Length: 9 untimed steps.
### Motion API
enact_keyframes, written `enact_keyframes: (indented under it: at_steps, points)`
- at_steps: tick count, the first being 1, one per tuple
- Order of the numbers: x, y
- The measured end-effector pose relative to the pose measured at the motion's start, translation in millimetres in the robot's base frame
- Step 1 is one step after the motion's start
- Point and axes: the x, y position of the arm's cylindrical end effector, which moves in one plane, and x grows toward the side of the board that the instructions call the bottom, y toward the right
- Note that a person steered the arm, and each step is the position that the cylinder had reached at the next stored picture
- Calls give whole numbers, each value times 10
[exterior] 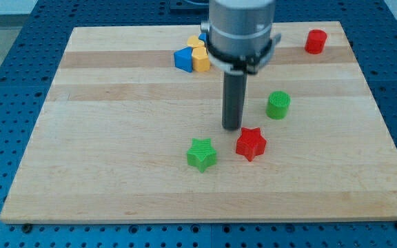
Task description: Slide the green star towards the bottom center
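Observation:
The green star (pixel 202 153) lies on the wooden board (pixel 102 138), a little below the middle. A red star (pixel 251 143) lies just to its right, apart from it. My tip (pixel 232 127) stands above and between the two stars, close to the red star's upper left and up-right of the green star, touching neither as far as I can tell.
A green cylinder (pixel 278 105) stands right of the rod. A red cylinder (pixel 316 41) is at the top right. A blue block (pixel 182 59) and yellow blocks (pixel 200 58) cluster at the top, partly hidden by the arm (pixel 242 31).

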Motion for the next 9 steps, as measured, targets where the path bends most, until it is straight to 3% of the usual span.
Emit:
enact_keyframes:
  at_steps: [2,3,4,5,6,9]
  points:
    - [538,0]
    - [353,0]
    - [-105,-35]
    - [-167,-189]
    - [23,-538]
    - [269,-574]
